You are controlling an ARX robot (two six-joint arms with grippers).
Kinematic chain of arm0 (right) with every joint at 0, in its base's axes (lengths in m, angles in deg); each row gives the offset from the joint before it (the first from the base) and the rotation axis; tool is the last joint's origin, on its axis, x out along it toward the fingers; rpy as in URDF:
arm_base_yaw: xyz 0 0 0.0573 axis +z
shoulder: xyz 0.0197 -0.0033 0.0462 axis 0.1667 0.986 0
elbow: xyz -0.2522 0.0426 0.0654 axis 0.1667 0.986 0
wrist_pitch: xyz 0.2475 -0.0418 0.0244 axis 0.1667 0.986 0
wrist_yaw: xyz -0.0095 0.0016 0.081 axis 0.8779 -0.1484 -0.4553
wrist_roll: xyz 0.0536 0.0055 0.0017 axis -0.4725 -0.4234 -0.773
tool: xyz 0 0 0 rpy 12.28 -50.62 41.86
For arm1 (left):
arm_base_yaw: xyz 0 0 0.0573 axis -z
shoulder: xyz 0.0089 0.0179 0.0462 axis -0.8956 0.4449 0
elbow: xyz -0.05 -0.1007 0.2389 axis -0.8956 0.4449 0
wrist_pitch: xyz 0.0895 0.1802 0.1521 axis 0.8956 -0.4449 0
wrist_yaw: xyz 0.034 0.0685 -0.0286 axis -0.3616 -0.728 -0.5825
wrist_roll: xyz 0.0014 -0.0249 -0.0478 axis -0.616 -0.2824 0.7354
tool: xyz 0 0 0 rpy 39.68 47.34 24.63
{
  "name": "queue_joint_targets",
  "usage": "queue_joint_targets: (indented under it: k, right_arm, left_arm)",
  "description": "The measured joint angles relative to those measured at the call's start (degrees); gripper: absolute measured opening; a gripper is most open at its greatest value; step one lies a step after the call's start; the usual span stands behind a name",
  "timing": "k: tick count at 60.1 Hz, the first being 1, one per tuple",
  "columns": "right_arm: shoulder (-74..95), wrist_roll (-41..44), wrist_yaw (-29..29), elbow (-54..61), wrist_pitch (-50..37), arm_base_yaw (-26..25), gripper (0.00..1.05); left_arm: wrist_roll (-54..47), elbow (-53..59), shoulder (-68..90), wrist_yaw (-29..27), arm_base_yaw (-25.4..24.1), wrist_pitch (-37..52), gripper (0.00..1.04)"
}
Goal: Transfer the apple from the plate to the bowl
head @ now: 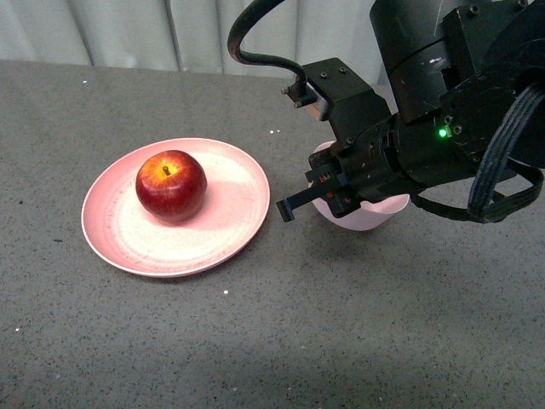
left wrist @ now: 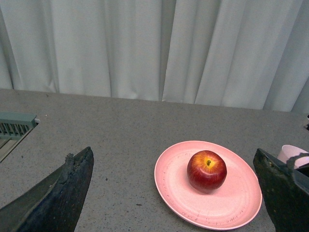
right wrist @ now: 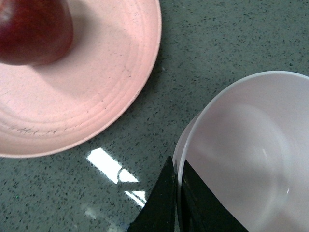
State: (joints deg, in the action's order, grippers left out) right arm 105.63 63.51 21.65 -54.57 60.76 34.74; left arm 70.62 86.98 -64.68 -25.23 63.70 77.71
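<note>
The dark-red apple point(head: 171, 185) sits on the salmon-pink plate point(head: 223, 223) at the left of the grey table. It also shows in the left wrist view point(left wrist: 206, 170) on the plate point(left wrist: 178, 193), and partly in the right wrist view point(right wrist: 34, 29) on the plate point(right wrist: 96, 82). My right gripper point(head: 328, 192) is shut on the rim of the pale pink bowl point(head: 366, 215), just right of the plate. In the right wrist view its fingers pinch the bowl's point(right wrist: 246, 145) wall at the gripper point(right wrist: 177, 193). My left gripper point(left wrist: 176, 193) is open and empty, back from the plate.
White curtains point(head: 128, 34) hang behind the table's far edge. The right arm's black body and cable point(head: 460, 94) fill the upper right. A grey-green fixture point(left wrist: 17, 125) sits at the table's edge in the left wrist view.
</note>
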Motion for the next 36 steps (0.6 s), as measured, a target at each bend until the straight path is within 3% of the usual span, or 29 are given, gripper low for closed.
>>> queue_joint_targets:
  k: [19,28,36]
  right_arm:
    - [2.5,-1.5,-0.1,-1.4,1.0,0.7,0.01]
    - [2.5,-2.3,-1.9,-1.5,0.5,0.7,0.23]
    - [2.1,-3.0,-2.1,-1.3,0.2,0.5,0.50]
  left_arm:
    - [0.0,0.0,0.0,0.0,0.0,0.0,0.98]
    - [0.0,0.0,0.0,0.0,0.0,0.0,0.98]
    - [0.0,0.0,0.0,0.0,0.0,0.0,0.98]
